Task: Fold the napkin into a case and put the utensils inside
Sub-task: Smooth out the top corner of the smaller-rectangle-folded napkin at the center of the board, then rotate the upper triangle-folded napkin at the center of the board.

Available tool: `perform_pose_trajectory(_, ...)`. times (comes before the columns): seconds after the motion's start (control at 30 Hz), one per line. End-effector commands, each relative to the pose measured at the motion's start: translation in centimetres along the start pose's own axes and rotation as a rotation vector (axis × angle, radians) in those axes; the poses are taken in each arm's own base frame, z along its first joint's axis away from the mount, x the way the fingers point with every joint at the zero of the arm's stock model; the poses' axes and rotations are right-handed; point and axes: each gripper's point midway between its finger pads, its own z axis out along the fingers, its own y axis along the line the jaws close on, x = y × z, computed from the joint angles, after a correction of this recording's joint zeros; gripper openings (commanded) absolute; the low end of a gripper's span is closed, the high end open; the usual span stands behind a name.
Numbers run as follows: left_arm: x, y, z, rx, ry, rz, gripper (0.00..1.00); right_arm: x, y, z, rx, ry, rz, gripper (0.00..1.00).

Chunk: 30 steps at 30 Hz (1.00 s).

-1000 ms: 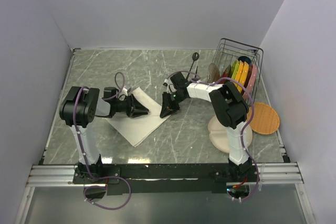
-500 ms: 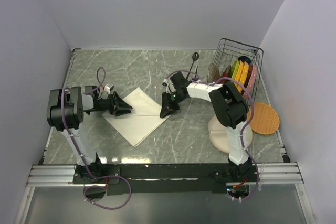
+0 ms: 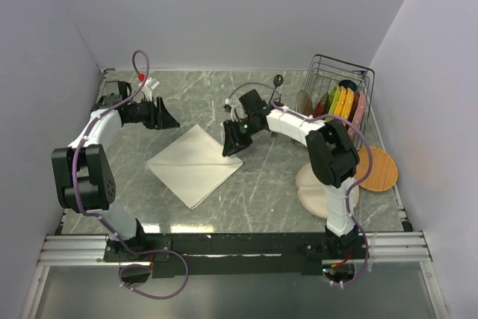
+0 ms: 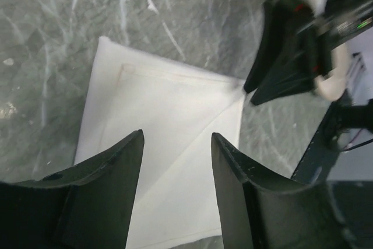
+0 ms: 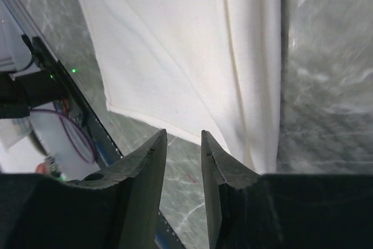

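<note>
The napkin (image 3: 194,166) lies flat on the table as a folded cream-white diamond. It fills the left wrist view (image 4: 169,115) and the right wrist view (image 5: 186,51). My left gripper (image 3: 172,120) is open and empty, raised beyond the napkin's upper left edge; its jaws (image 4: 177,134) look down on the cloth. My right gripper (image 3: 231,146) hovers at the napkin's right corner, jaws (image 5: 183,135) a little apart with nothing between them. A dark spoon (image 3: 277,84) lies at the back near the rack. The fork is hidden.
A wire dish rack (image 3: 357,72) with several colourful upright plates stands at the back right. A beige divided plate (image 3: 310,188) and an orange round plate (image 3: 375,168) lie at the right, by the right arm's base.
My left arm has swung off the napkin to the far left and back, jaws open. My right gripper has lifted slightly at the napkin's right corner.
</note>
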Motion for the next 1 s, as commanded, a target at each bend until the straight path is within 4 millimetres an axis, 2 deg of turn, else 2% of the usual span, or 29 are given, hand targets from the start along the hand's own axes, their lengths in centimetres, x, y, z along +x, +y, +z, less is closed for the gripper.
perform_pose_trajectory(0.0, 2.4, 1.0, -0.3, -0.049, 0.1, 0.063, 0.55, -6.6, 2.8, -2.8, 0.033, -0.185, -0.187, 0.39)
perform_pose_trajectory(0.03, 2.4, 1.2, -0.4, -0.072, 0.098, 0.068, 0.55, -7.8, 2.7, -2.3, 0.035, -0.187, -0.191, 0.39)
perform_pose_trajectory(0.13, 3.9, 2.2, -1.0, -0.148, 0.145, 0.045, 0.55, -9.6, 2.1, -1.0, 0.06, -0.177, -0.216, 0.43)
perform_pose_trajectory(0.23, 5.8, 2.6, -1.9, -0.182, 0.237, 0.063, 0.55, -10.2, 1.1, 0.1, 0.081, -0.165, -0.244, 0.44)
perform_pose_trajectory(0.3, 7.6, 2.9, -2.6, -0.207, 0.319, 0.063, 0.54, -9.9, 0.3, 0.7, 0.096, -0.143, -0.251, 0.43)
perform_pose_trajectory(0.47, 11.1, 4.1, -2.5, -0.221, 0.444, -0.019, 0.49, -6.7, -2.6, 2.4, 0.135, -0.042, -0.24, 0.42)
perform_pose_trajectory(0.63, 12.5, 5.9, -0.7, -0.234, 0.505, -0.047, 0.45, -2.4, -4.4, 3.1, 0.143, 0.072, -0.216, 0.41)
perform_pose_trajectory(0.77, 11.9, 7.2, 0.8, -0.241, 0.523, -0.025, 0.43, 0.9, -4.5, 2.9, 0.125, 0.127, -0.187, 0.38)
perform_pose_trajectory(0.97, 9.8, 8.1, 3.3, -0.22, 0.516, 0.04, 0.42, 6.1, -2.3, 2.2, 0.047, 0.225, -0.176, 0.36)
